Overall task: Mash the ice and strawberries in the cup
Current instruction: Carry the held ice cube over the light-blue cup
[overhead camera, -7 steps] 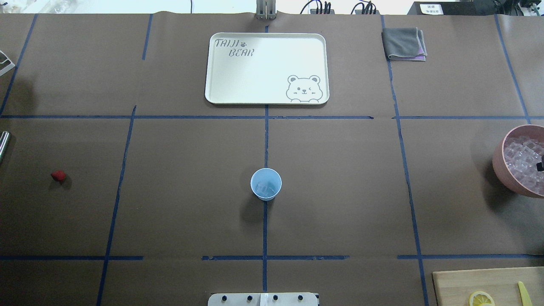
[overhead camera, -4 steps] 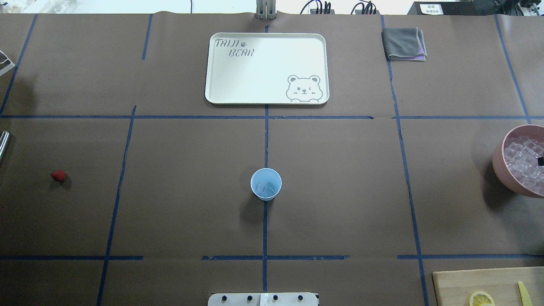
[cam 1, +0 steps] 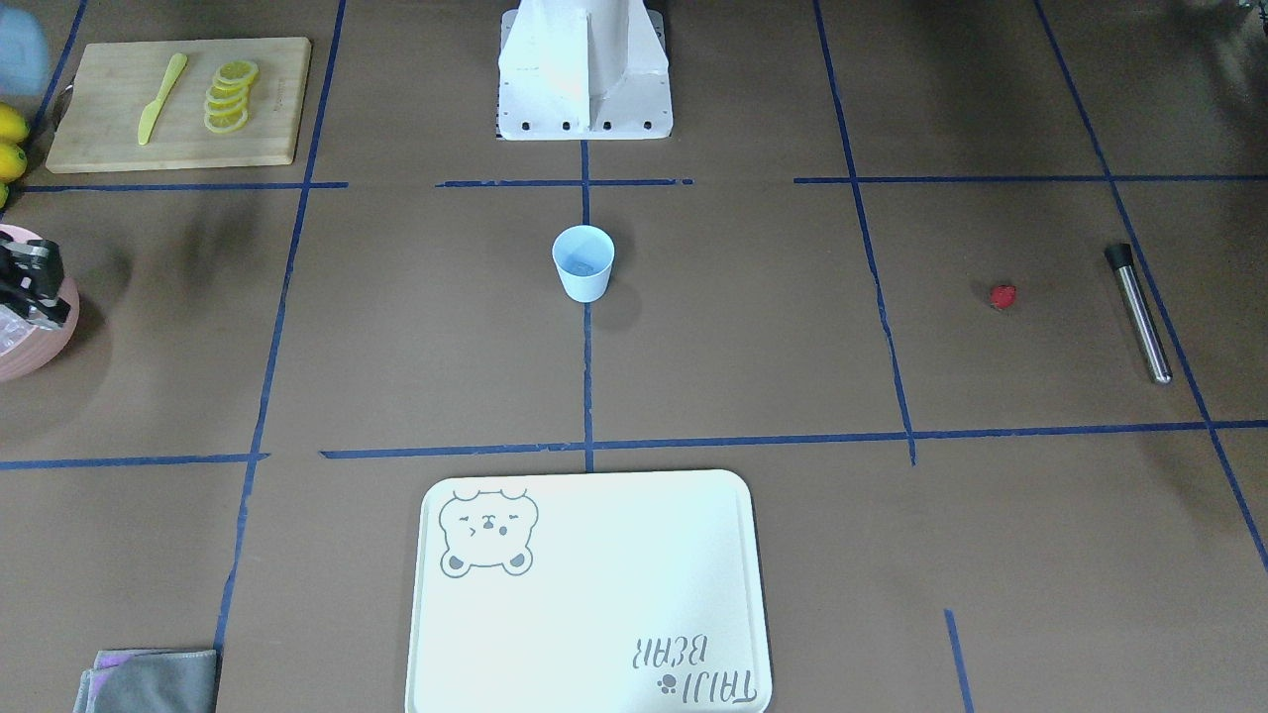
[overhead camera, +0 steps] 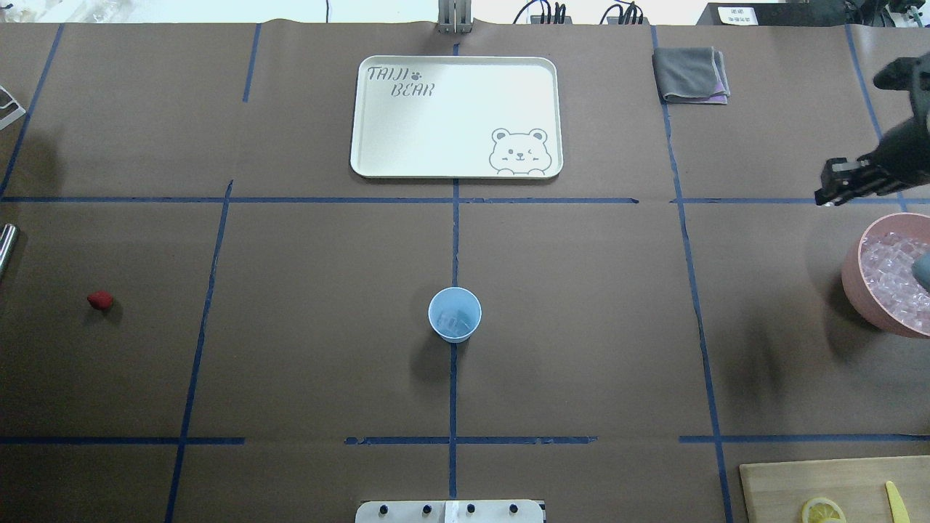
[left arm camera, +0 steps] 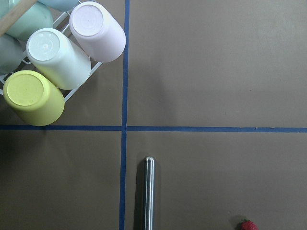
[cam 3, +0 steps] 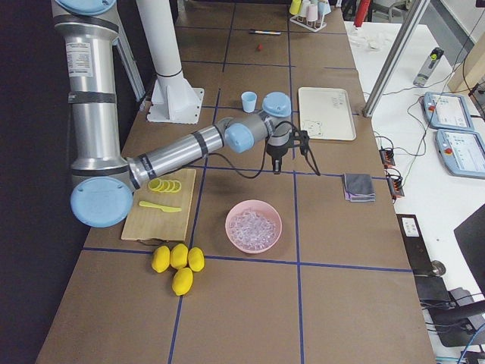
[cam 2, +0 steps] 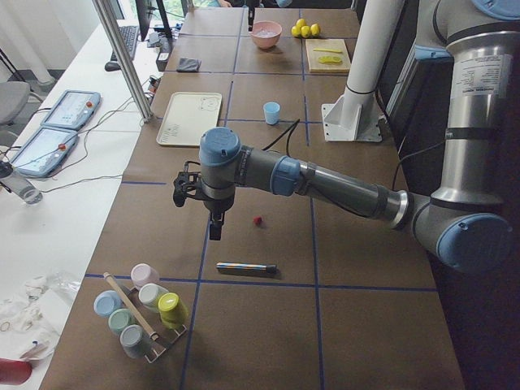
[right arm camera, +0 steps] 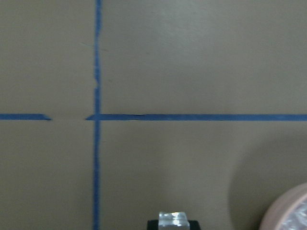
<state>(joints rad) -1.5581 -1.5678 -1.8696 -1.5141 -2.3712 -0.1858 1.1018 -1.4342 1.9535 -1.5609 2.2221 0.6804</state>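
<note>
Ice cube (right arm camera: 172, 218) sits pinched between the fingers of my right gripper (overhead camera: 827, 190), jaws closed on it, clear and faceted at the bottom edge of the right wrist view. That gripper hangs above bare table just beyond the bowl (overhead camera: 851, 280), on the side toward the cloth (overhead camera: 690, 74), near a crossing of blue tape lines. The bowl's pink rim shows only in the wrist view's lower right corner. The bowl is heaped with more ice (overhead camera: 890, 272). The cup (overhead camera: 454, 314) stands upright at the table's middle on a tape line, well apart from both my arms, with a few pieces of ice in its bottom. The strawberry (overhead camera: 99, 300) lies alone far over on my left side, near the muddler (cam 1: 1139, 315), a steel rod with a black end, but not touching it. My left gripper (cam 2: 214, 231) hangs pointing down above the table near those two. Its fingers show in the side view only, so I cannot tell whether those jaws are open or closed. Its wrist camera looks down on the muddler's rounded end, the strawberry at the bottom edge, and racked tumblers (left arm camera: 60, 57). The tray (overhead camera: 456, 73) lies beyond the cup; the board (cam 1: 99, 99) with lemon slices (cam 1: 230, 94) and knife (cam 1: 158, 97) is on my right.
</note>
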